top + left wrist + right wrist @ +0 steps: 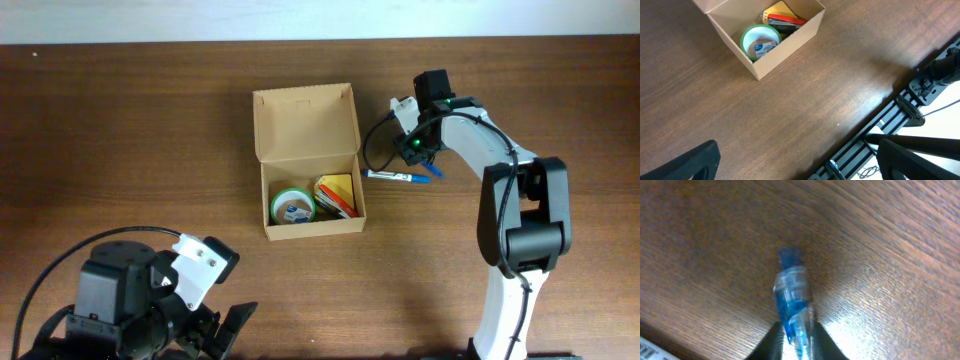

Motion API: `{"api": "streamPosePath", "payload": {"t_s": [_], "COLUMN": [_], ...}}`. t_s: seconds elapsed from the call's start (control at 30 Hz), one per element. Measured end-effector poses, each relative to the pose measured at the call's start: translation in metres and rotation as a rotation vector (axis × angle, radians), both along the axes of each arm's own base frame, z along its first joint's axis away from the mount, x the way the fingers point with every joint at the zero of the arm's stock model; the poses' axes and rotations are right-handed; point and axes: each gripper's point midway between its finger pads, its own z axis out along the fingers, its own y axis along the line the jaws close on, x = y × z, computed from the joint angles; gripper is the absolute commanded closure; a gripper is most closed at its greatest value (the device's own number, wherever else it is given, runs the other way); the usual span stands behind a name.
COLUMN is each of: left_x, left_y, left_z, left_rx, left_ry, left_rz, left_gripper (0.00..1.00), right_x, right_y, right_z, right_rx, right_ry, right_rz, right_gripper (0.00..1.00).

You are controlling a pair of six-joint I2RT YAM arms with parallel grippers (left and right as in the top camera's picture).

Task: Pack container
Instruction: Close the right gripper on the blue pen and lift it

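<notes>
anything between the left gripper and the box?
No. Bare wood table between the left gripper and the container; left wrist view shows it.

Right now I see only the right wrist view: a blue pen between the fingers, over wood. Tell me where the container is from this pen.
Observer: The container sits to the left of the blue pen, apart from it.
Operator: Report the state of its lid.
Observer: It's open; the flap lid stands back on the far side.
Operator: List what is inside.
Observer: A green tape roll lies in the left half, and yellow and red items lie in the right half.
</notes>
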Motion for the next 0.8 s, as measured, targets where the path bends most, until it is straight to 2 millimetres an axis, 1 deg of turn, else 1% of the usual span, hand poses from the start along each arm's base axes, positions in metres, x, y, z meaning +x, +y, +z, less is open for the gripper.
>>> {"api": "streamPosePath", "payload": {"t_s": [0.07,0.27,0.47,0.53,0.63,0.7,0.8], "left_x": [0.000,0.000,0.000,0.000,0.000,0.000,0.000], "left_y": [0.000,0.000,0.000,0.000,0.000,0.000,0.000], "left_z": [0.000,0.000,0.000,0.000,0.000,0.000,0.000], "left_rx": [0.000,0.000,0.000,0.000,0.000,0.000,0.000], "left_ry": [0.000,0.000,0.000,0.000,0.000,0.000,0.000], "left_rz": [0.000,0.000,0.000,0.000,0.000,0.000,0.000], "left_gripper": [0.00,0.00,0.00,0.00,0.01,0.00,0.00], "right_x": [0.000,0.001,-0.013,-0.012,0.001,0.010,0.017], "right_y": [0.000,0.001,-0.002,-0.002,-0.001,0.000,0.002], "right_z": [0.000,0.003,0.009,0.019,0.044,0.066,0.102], "right_rx": [0.003,0.014,0.002,-0.001,0.005,0.011,0.020], "right_ry": [0.001,0.004,0.090,0.099,0.070,0.045,0.012], "right_rz": [-0.005,-0.040,-0.065,-0.070,-0.078,-0.084,-0.096], "right_gripper": [0.96,0.96,0.96,0.96,0.96,0.96,0.96]}}
